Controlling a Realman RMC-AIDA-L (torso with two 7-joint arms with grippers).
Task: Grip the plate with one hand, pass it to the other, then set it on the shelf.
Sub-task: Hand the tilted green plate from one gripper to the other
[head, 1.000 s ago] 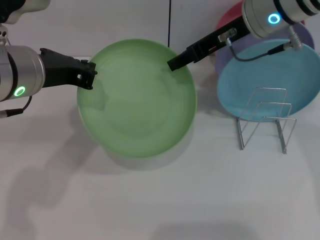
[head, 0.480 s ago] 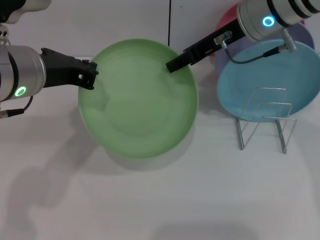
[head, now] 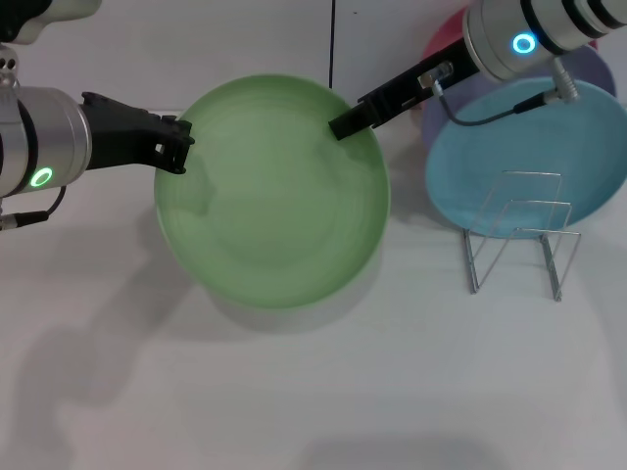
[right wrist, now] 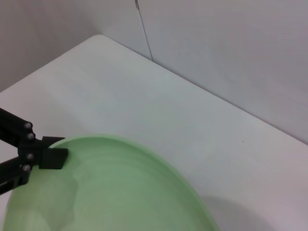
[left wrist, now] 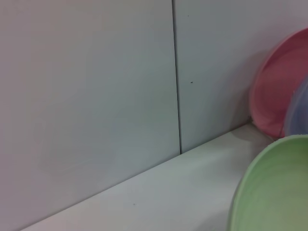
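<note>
While the left tool (head: 174, 147) stays clamped on the green plate (head: 271, 193) held above the desk (head: 313, 392), close the right tool (head: 343, 125), whose finger gap cannot be told, on the far rim before releasing.

1. The left gripper (head: 174, 147) clamps the green plate's (head: 271, 196) left rim.
2. The right gripper (head: 345, 122) touches its upper right rim.
3. The wire rack (head: 517, 233) stands right, before a blue plate (head: 524, 147).

Red plate (head: 449, 29) largely hidden behind lavender plate (head: 588, 73) and right arm, left arm cut off by frame edge, right gripper (head: 343, 125) finger gap cannot be told
</note>
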